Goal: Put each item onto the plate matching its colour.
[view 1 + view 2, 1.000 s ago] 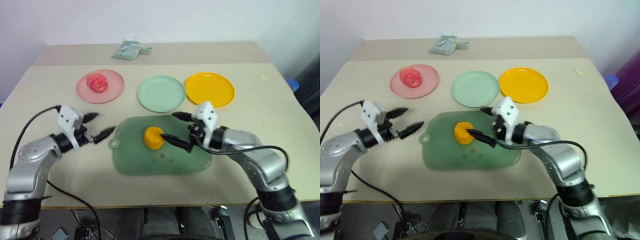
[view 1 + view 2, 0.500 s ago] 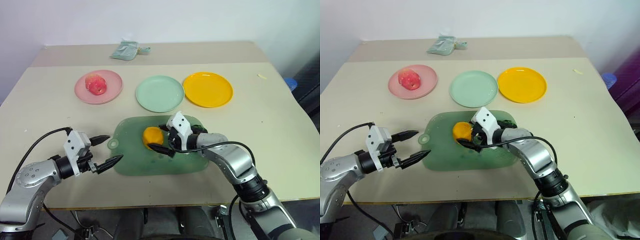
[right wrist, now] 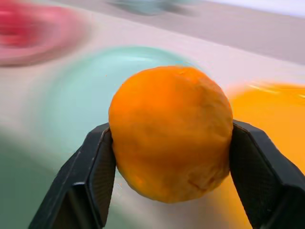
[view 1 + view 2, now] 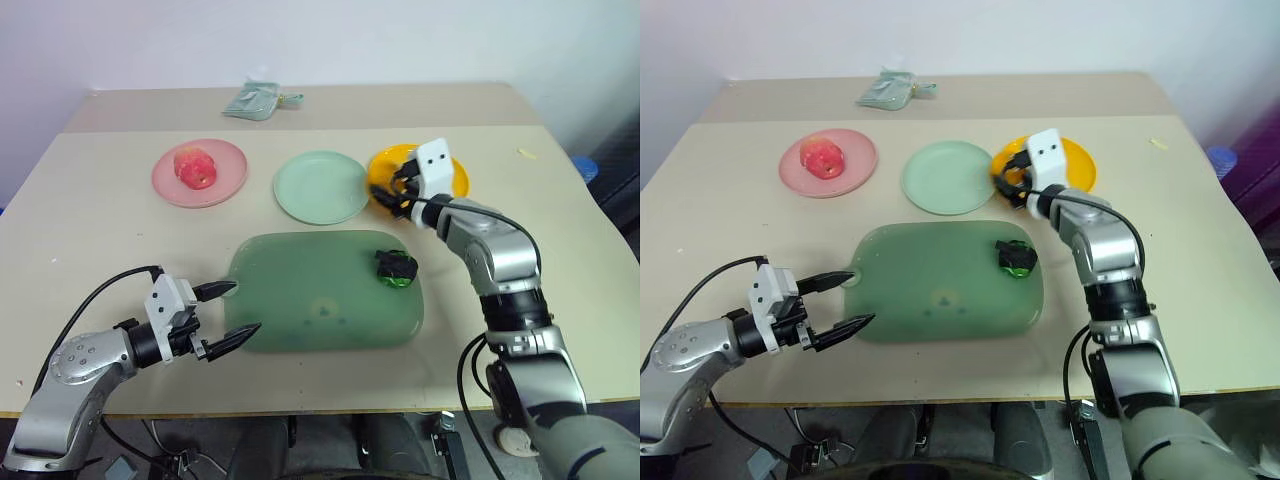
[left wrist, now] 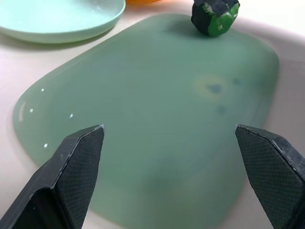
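Note:
My right gripper (image 4: 396, 186) is shut on the orange fruit (image 3: 170, 139) and holds it over the near-left rim of the orange-yellow plate (image 4: 440, 172). The red-pink apple (image 4: 195, 166) lies on the pink plate (image 4: 225, 180). Between those two plates, the mint green plate (image 4: 322, 187) is bare. On the right end of the translucent green mat (image 4: 310, 300) sits the small dark green-and-black lump (image 4: 396, 268). At the mat's left edge my left gripper (image 4: 229, 312) hangs open, holding nothing.
A pale green cloth bundle (image 4: 258, 100) lies at the table's far edge. A small pale scrap (image 4: 527, 153) sits far right on the tabletop. A black cable trails from each arm.
My right gripper closed on the orange fruit, lifted it off the mat and carried it back and right to the orange-yellow plate. The left arm drew back toward the near edge.

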